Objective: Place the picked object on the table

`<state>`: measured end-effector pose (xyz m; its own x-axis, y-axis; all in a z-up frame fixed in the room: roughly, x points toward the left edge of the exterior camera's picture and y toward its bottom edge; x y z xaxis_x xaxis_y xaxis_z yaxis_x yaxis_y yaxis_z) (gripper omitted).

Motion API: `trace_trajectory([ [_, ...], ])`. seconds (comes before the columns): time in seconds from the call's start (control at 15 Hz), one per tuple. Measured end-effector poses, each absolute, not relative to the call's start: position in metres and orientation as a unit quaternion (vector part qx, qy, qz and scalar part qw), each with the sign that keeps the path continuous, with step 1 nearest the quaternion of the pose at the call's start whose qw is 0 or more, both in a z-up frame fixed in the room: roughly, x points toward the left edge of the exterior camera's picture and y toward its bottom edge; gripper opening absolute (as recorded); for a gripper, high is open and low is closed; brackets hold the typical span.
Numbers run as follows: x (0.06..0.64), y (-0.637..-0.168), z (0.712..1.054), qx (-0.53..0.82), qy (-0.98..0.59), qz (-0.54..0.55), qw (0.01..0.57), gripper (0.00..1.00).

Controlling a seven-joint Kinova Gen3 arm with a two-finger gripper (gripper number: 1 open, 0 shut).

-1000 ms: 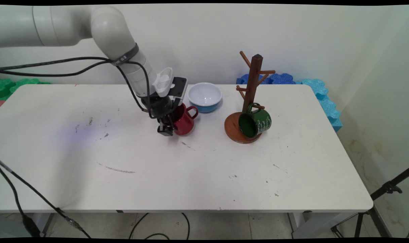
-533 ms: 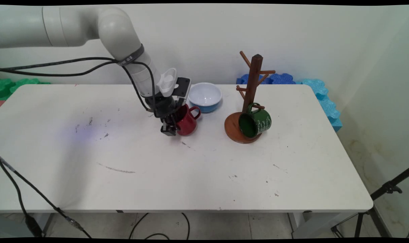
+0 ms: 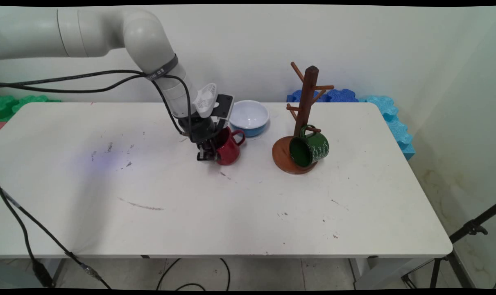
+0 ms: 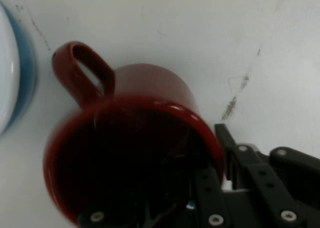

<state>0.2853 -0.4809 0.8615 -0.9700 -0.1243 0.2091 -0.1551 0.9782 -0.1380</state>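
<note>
One red mug (image 3: 228,149) rim clamped between jaws, one finger inside, one outside.

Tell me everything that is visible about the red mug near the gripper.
The red mug is glossy, ceramic-looking, with a dark inside and a loop handle pointing toward the blue and white bowl. It sits tilted on the white table, mouth leaning toward the arm. The black gripper clamps its rim wall: one finger inside, the other outside. It does not touch the bowl.
</note>
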Motion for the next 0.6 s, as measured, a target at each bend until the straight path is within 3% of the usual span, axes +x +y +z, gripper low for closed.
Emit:
trace_trajectory([
  [0.07,0.2849,-0.4811,0.861,0.07,-0.989,0.077,0.101,1.0],
  [0.6,0.2828,-0.4836,0.8607,0.069,-0.989,0.08,0.106,1.0],
])
